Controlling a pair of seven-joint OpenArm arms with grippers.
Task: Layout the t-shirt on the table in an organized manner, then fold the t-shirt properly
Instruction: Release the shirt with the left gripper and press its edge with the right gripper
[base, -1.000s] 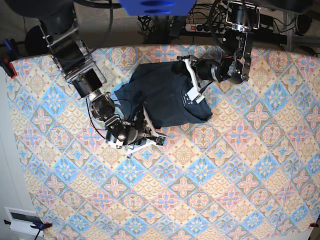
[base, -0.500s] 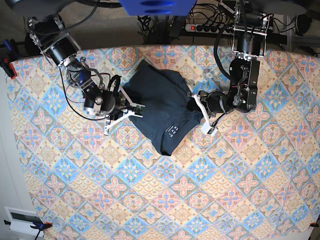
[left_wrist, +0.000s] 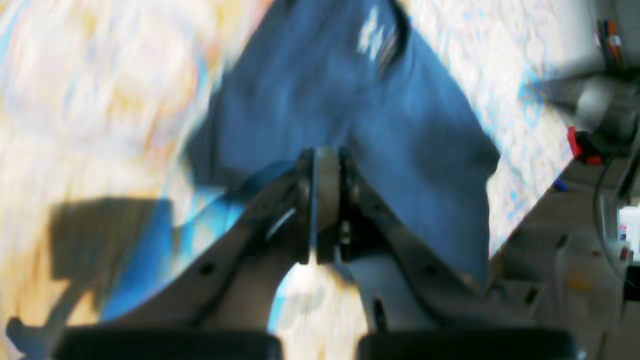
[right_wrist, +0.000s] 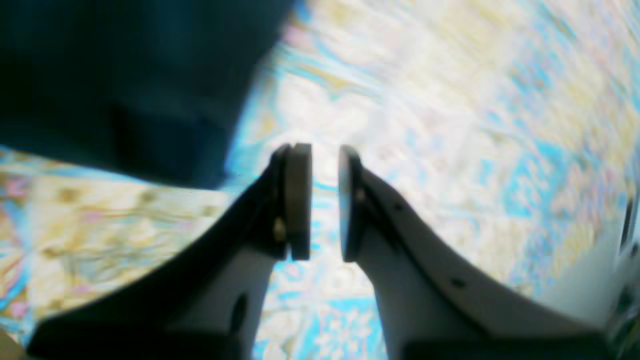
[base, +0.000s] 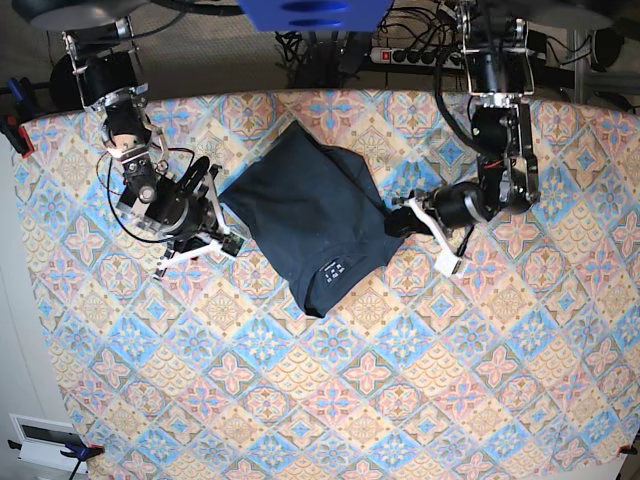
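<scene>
The dark navy t-shirt (base: 300, 215) lies bunched in a rough diamond on the patterned table (base: 400, 380), its small white label (base: 333, 268) near the front corner. My left gripper (base: 398, 220) is shut on the shirt's right edge. In the left wrist view its pads (left_wrist: 325, 200) are pressed together, with blue cloth (left_wrist: 400, 125) spreading away from them. My right gripper (base: 228, 238) sits just off the shirt's left edge. In the right wrist view it (right_wrist: 324, 200) stands slightly open over bare table (right_wrist: 450, 125), with the shirt (right_wrist: 125, 75) to the upper left, not touching.
A power strip with cables (base: 400, 52) and a blue object (base: 310, 12) lie beyond the table's far edge. A red clamp (base: 15, 135) grips the left edge. A white box (base: 45, 435) sits off the front left corner.
The left gripper has pulled the shirt's edge rightward and forward. The right gripper has left the shirt's front edge and swung to its left side. The shirt now lies flatter.
</scene>
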